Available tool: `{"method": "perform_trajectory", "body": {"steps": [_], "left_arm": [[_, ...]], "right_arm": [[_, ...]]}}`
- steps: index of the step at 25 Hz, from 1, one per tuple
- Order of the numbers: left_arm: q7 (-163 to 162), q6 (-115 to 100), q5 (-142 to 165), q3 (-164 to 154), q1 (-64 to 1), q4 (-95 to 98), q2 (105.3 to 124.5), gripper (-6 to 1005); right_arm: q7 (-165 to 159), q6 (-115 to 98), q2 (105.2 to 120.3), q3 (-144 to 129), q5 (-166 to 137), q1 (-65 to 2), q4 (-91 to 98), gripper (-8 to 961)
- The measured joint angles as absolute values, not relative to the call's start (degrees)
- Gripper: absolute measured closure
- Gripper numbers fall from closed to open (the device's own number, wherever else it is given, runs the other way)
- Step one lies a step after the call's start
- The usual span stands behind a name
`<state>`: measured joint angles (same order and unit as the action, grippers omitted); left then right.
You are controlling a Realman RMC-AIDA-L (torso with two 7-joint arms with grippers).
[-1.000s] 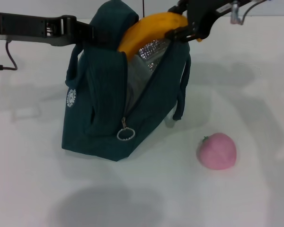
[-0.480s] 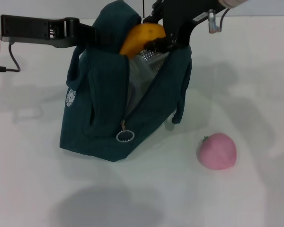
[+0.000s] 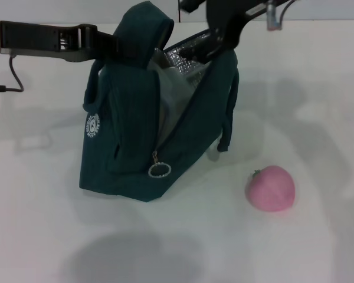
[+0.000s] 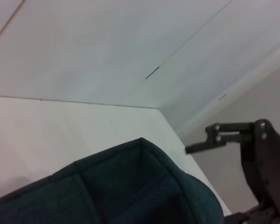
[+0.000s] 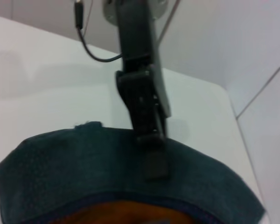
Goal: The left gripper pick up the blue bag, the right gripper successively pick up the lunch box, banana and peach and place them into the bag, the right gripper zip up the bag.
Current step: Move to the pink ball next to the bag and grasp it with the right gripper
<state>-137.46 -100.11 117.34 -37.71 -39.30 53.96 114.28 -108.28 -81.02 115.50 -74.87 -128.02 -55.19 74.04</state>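
Note:
The blue bag [image 3: 135,147] stands in the middle of the table, its mouth open and its silver lining showing. My left gripper [image 3: 119,47] reaches in from the left and is shut on the bag's upper handle flap; it also shows in the right wrist view [image 5: 151,161]. My right gripper [image 3: 192,35] hangs over the bag's mouth, its fingers apart with only lining between them. The banana [image 5: 126,217] shows as an orange strip just inside the bag's rim [image 5: 107,172] in the right wrist view. The peach [image 3: 270,187] lies on the table to the right of the bag. The lunch box is hidden.
The white table [image 3: 47,224] spreads around the bag. A black cable [image 3: 12,71] runs along the far left. The zip's ring pull [image 3: 159,170] hangs on the bag's front. The left wrist view shows bag fabric [image 4: 144,186] and the right gripper [image 4: 259,158] beyond it.
The banana, held above the bag's mouth by my right gripper, has gone down into the bag and no longer shows in the head view. The left gripper has stayed on the handle.

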Motion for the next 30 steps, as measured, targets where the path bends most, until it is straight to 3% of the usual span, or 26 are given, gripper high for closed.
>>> {"method": "perform_trajectory", "body": {"steps": [10,17,30], "left_arm": [[-137.5,-100.1,117.2,-37.7,-39.1,54.0,114.19,963],[-137.7,-100.3,117.2,-37.7,-39.1,54.0,114.25,963],[-137.9,-100.4,117.6,-37.8,-39.3,53.9,114.26,963]], "right_arm": [[-117.0,-96.5,115.34,-58.3,-121.6,-44.0,81.9,79],[-122.3,-102.2,115.3,-54.8,-120.8,-35.2,79.1,85],[-132.2,-102.7,115.43,-65.7,-133.8,-42.5,67.3,88]]}}
